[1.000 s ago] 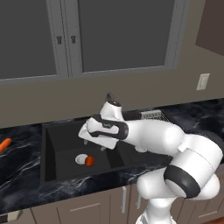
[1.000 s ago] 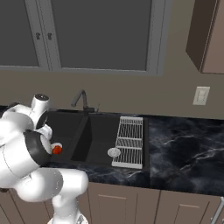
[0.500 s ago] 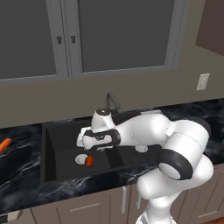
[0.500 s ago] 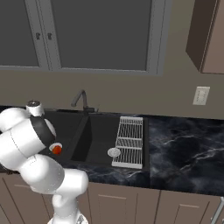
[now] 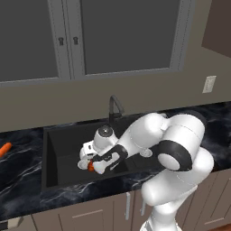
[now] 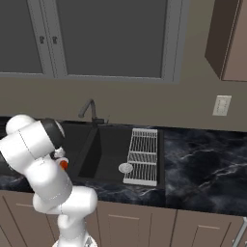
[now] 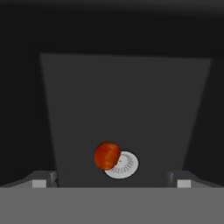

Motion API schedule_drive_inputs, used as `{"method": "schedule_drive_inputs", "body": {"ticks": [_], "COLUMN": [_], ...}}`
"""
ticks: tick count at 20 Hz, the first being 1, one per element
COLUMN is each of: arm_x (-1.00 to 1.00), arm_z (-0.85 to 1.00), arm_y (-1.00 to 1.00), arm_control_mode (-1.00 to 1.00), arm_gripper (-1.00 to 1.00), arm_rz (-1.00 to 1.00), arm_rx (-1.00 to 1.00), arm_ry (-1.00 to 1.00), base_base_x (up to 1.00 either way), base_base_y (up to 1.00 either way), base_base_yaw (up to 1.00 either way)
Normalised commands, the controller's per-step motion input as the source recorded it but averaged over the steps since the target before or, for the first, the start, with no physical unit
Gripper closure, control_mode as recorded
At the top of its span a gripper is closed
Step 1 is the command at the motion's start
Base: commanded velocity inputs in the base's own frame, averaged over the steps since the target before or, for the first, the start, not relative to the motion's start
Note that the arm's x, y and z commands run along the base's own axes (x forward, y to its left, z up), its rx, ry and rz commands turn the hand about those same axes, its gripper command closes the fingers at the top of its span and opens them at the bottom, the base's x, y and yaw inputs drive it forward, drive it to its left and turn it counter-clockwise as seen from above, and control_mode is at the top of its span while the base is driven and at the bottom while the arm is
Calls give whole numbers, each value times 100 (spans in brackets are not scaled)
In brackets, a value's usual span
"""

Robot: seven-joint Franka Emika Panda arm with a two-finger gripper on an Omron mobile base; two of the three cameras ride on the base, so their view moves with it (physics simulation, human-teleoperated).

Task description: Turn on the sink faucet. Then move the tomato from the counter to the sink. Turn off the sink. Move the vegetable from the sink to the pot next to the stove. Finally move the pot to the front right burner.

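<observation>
one tomato (image 7: 106,155) overlaps the drain (image 7: 123,165) in hand view, gripper (image 7: 111,183) spread.

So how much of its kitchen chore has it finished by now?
Done, by the look of it: the tomato lies in the sink, beside the drain. In hand: the open claw hovers over the tomato, seemingly to pick it up. No water can be seen at the faucet. Left: carrying the tomato to the pot, then moving the pot to the burner.
</observation>
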Motion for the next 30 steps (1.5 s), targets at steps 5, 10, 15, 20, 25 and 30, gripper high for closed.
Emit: {"method": "schedule_drive_inputs", "body": {"ticks": [5,10,15,20,25,30], "arm_x": [18,26,29,29,10,9], "arm_z": [-18,-6,-15,-15,-6,-4], "arm_y": [0,0,1,1,6,12], "arm_control_mode": [-100,-100,-100,-100,-100,-100], "arm_gripper": [-100,-100,-100,-100,-100,-100], "arm_rz": [0,0,0,1,0,0], "arm_rx": [0,0,0,0,-4,-7], "arm_ry": [-2,5,14,13,2,1], "base_base_x": [0,0,0,0,0,0], "base_base_y": [0,0,0,0,0,0], "base_base_yaw": [0,0,0,0,0,0]}}
